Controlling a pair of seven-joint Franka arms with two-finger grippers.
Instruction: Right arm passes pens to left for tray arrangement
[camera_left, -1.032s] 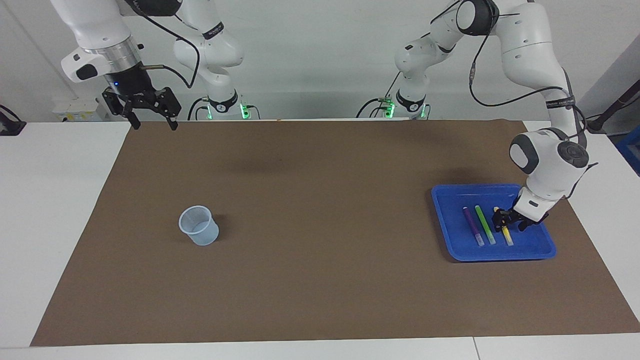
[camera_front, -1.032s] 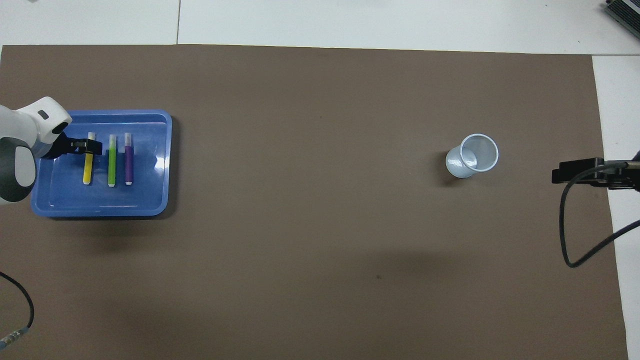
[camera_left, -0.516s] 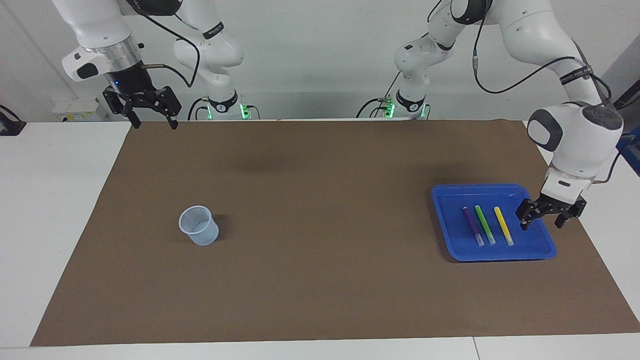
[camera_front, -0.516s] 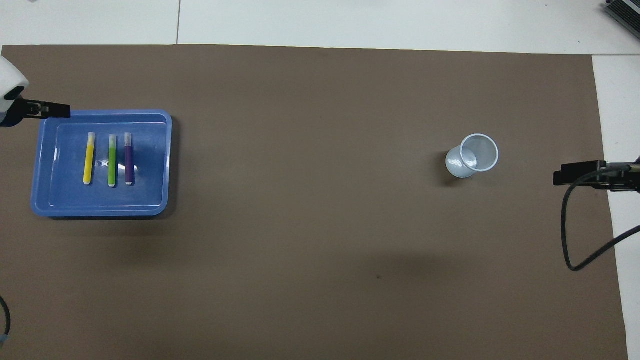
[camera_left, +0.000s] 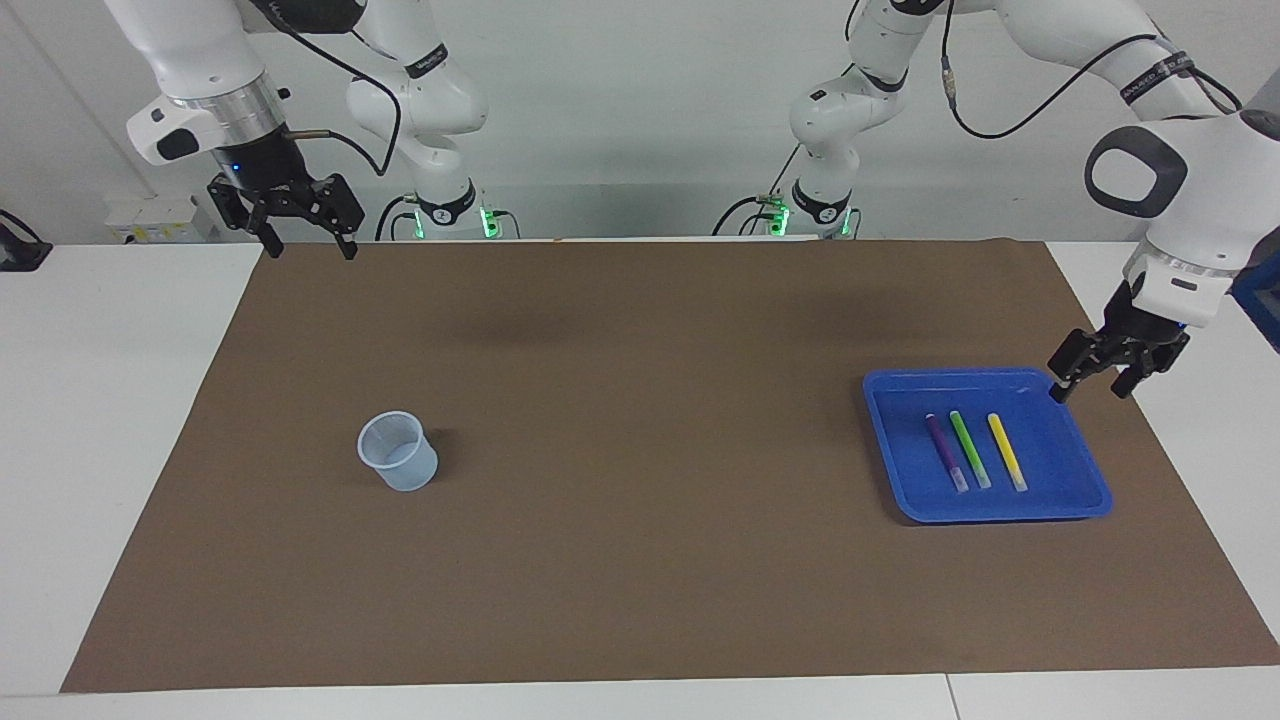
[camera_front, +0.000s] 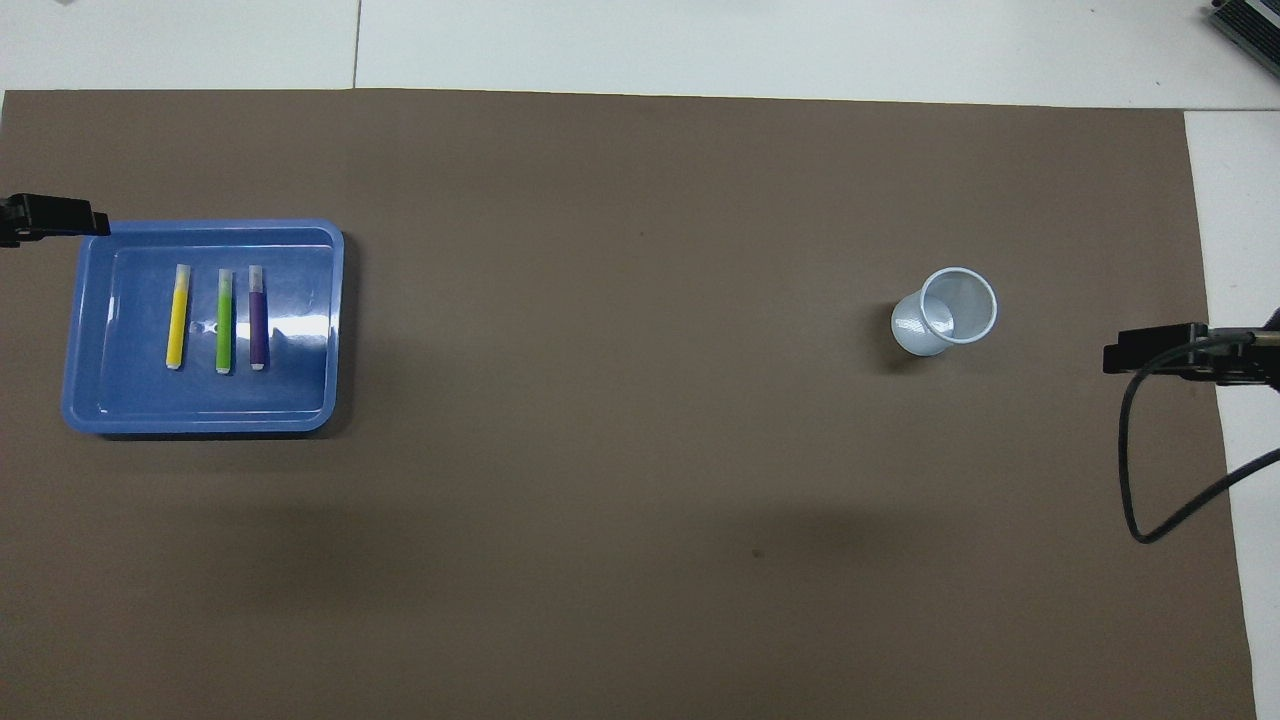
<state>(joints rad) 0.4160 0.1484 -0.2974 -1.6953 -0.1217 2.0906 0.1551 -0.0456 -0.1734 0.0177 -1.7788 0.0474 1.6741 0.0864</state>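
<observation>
Facing view showed my job done: three pens lay in the tray, below my left gripper's open, empty jaws; right gripper open too, waiting.

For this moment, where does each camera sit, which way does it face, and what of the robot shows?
Facing view: high across the table, looking at the robots; both arms, open left gripper and right gripper show.
Overhead view: above the robots' end, looking steeply down; only gripper tips and a cable show.
Shared: blue tray holding three pens, the cup, the brown mat.
</observation>
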